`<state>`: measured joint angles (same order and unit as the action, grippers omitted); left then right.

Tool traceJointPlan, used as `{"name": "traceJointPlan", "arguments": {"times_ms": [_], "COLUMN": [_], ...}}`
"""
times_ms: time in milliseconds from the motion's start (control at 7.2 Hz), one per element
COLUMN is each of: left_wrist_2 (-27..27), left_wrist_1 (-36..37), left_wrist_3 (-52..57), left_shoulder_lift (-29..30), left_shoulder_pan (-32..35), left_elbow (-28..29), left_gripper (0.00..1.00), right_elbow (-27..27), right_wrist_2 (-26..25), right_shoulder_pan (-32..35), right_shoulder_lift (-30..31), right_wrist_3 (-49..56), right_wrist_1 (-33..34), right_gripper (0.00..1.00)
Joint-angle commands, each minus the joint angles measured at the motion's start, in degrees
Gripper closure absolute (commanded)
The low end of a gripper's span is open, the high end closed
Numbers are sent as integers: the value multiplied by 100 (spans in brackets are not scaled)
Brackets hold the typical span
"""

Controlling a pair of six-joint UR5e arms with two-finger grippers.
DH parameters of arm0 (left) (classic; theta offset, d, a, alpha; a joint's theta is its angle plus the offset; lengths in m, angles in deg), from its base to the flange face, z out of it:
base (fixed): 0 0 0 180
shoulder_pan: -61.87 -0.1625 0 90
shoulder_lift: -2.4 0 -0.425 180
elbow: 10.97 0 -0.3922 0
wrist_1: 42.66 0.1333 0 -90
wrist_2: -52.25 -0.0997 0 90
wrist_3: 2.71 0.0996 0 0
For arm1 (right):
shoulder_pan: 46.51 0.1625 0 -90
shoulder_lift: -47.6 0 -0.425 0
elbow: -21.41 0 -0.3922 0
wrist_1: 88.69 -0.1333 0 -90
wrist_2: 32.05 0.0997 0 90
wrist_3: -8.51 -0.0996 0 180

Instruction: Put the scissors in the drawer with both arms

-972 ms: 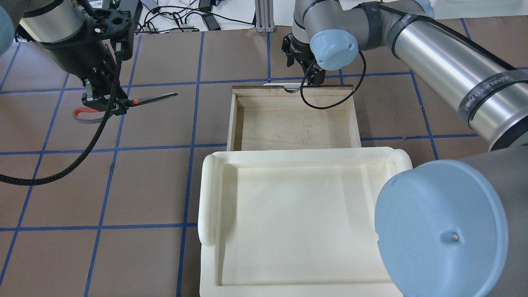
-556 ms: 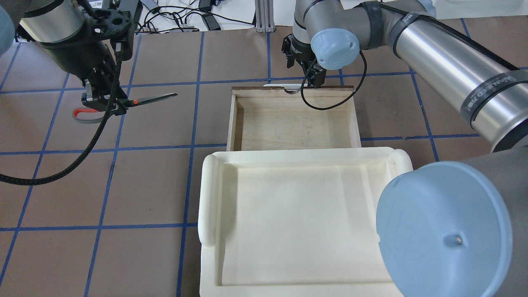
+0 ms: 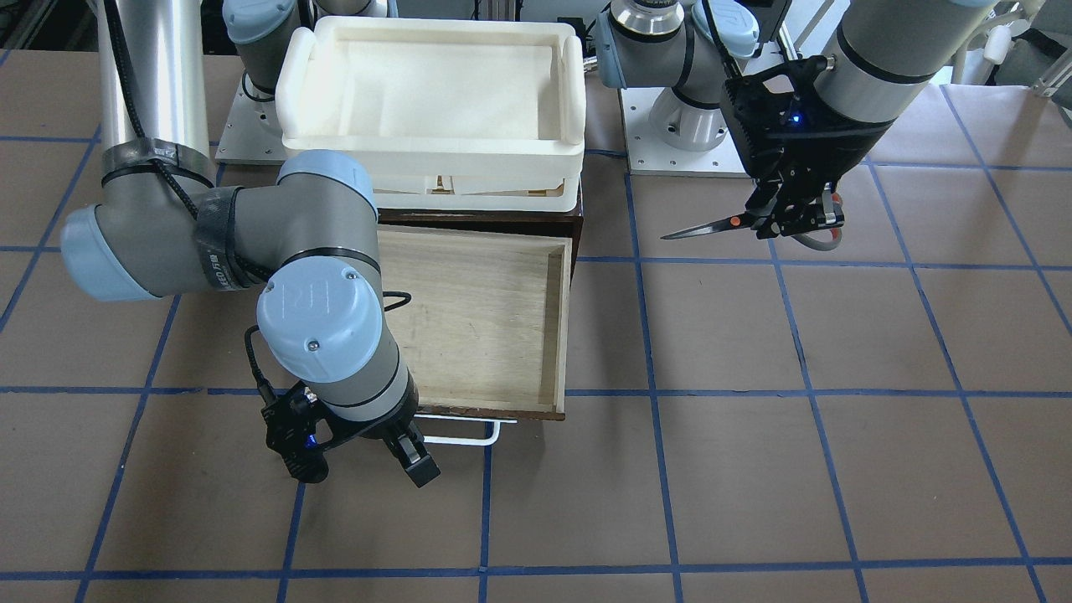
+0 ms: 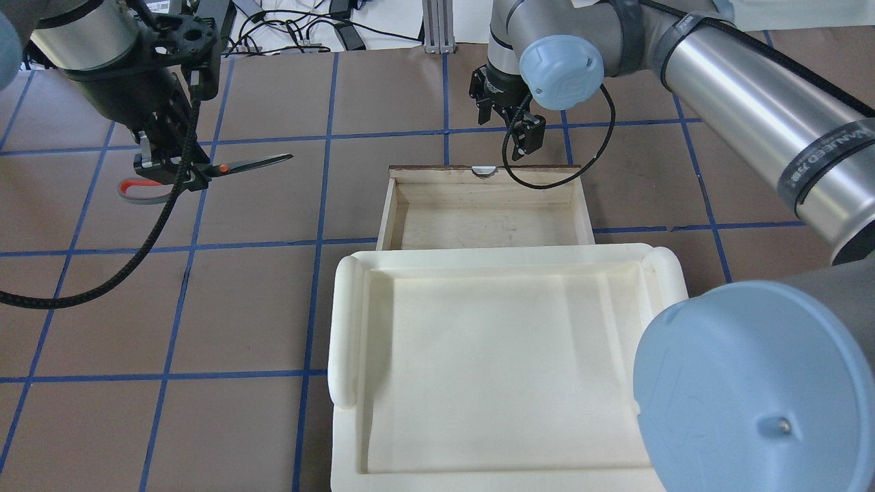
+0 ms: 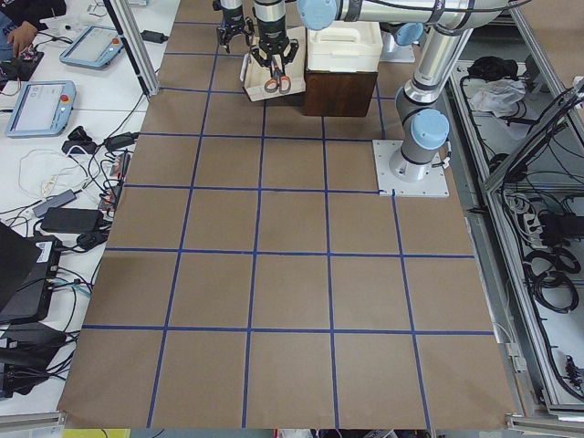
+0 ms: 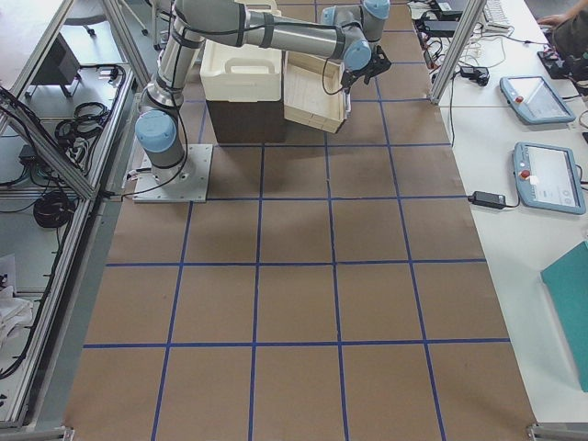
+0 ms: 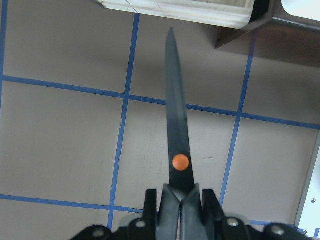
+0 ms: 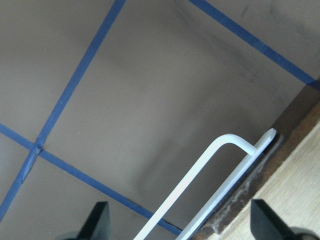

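Observation:
My left gripper (image 4: 179, 171) is shut on the scissors (image 4: 249, 163), gripping them just behind the orange pivot. It holds them level above the table, left of the drawer, with the closed blades pointing toward it. The grey, orange-lined handle loops (image 4: 140, 191) stick out behind. In the left wrist view the blades (image 7: 176, 120) point at the middle of the drawer's side. The drawer (image 4: 388, 205) is pulled out, with nothing inside. My right gripper (image 3: 406, 452) is open just beyond the drawer's white handle (image 3: 456, 440), apart from it. The right wrist view shows the handle (image 8: 200, 185) between the spread fingertips.
A white tray-like bin (image 4: 345, 328) sits on the dark cabinet (image 3: 494, 219) that holds the drawer. The right arm's elbow (image 3: 314, 314) hangs over the drawer's side nearest that arm. Brown table with blue grid lines (image 4: 260, 307) lies all around. Cables (image 4: 294, 31) lie at the far edge.
My right gripper has shifted a little, still open beside the drawer's handle. The drawer's front edge now shows closer to the white bin. The left gripper and scissors have barely moved.

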<state>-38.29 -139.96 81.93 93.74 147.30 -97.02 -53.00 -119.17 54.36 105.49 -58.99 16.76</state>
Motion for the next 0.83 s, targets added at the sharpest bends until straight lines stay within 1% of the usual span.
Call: {"name": "traceJointPlan", "arguments": {"times_ms": [0, 139, 278, 556, 694], "left_wrist_2": [10, 10, 27, 80, 524], "left_wrist_1": [0, 0, 0, 9, -17], "left_wrist_3": [0, 0, -9, 0, 96], "left_shoulder_lift": [-2, -2, 32, 120, 190], "left_shoulder_pan": [0, 0, 0, 9, 0], "left_elbow": [0, 0, 0, 0, 9], "left_gripper": [100, 100, 100, 100, 100], "right_elbow": [5, 14, 14, -4, -12], "right_wrist_2": [2, 2, 2, -16, -16], "right_shoulder_pan": [-14, -67, -215, -444, -515], "right_shoulder_lift": [38, 134, 456, 1317, 1730], "right_wrist_3": [18, 131, 506, 1664, 2183], "right_wrist_1": [-77, -94, -425, -1399, -1813], "right_gripper": [0, 0, 0, 0, 0]}}
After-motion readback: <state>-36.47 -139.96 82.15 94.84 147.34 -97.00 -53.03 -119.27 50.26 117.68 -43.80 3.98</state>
